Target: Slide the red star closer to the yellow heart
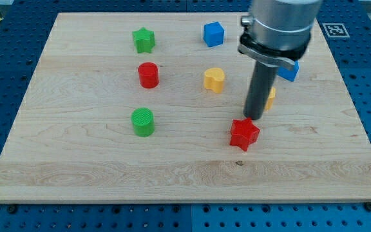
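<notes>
Red star sits just below my bare, graspless tip, badly placed for shoving it up-left toward the yellow heart.

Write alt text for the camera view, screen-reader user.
My tip sits just above the red star near the wooden board's centre-right; the yellow heart lies up-left of the star. Also there: green star, red cylinder, green cylinder, blue cube.
</notes>
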Robot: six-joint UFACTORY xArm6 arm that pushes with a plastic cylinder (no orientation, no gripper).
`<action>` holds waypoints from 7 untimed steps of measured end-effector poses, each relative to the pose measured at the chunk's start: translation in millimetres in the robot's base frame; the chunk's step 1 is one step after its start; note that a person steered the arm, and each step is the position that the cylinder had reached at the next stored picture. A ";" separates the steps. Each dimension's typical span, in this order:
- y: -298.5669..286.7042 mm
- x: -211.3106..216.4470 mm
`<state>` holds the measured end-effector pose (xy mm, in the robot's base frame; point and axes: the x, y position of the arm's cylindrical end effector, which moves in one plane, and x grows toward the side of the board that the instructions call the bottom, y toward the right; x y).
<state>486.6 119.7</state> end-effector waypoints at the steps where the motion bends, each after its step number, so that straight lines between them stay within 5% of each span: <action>1: 28.2 19.5; 3: 47.8 61.9; 7: -39.1 39.1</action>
<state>525.7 80.6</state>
